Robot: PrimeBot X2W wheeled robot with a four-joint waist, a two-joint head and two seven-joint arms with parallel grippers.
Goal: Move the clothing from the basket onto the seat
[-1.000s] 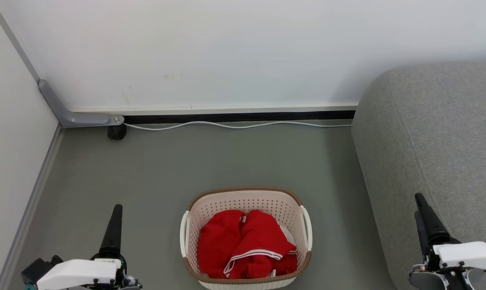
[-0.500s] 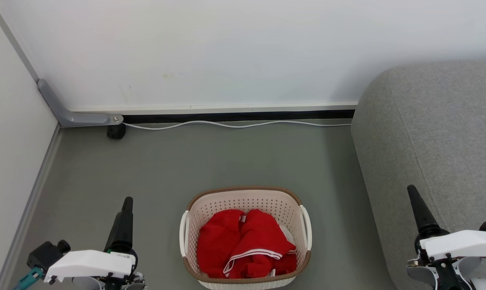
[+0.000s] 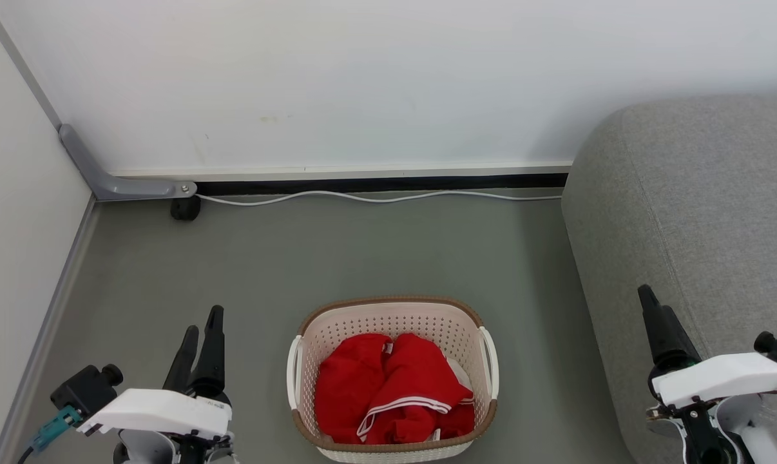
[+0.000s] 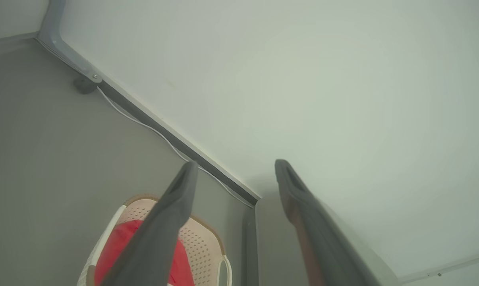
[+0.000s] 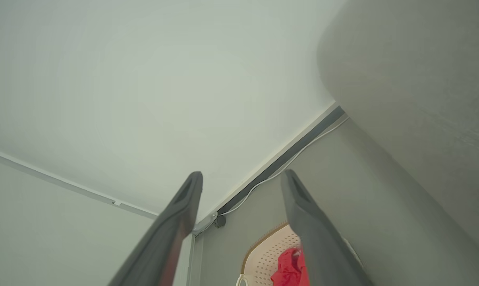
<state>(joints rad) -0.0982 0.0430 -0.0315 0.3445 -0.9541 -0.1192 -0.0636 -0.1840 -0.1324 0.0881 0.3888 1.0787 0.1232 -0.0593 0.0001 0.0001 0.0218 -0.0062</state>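
We hover with 2 pincers, both spread wide and empty: left pincer (image 3: pixel 203 322) and right pincer (image 3: pixel 646 299) flank 1 basket (image 3: pixel 392 301) on the floor (image 3: pixel 266 270). The clothing (image 3: pixel 395 386), seemingly 2 red garments, lies heaped inside, nearer our left pincer. 1 seat (image 3: pixel 698 212) stands beyond the basket's right.

The back wall (image 3: pixel 363 77) is plain white. The floor (image 3: pixel 337 251) is grey. A thin white cord (image 3: pixel 375 199) lies along the wall's foot, near a small black wheel (image 3: pixel 185 209).
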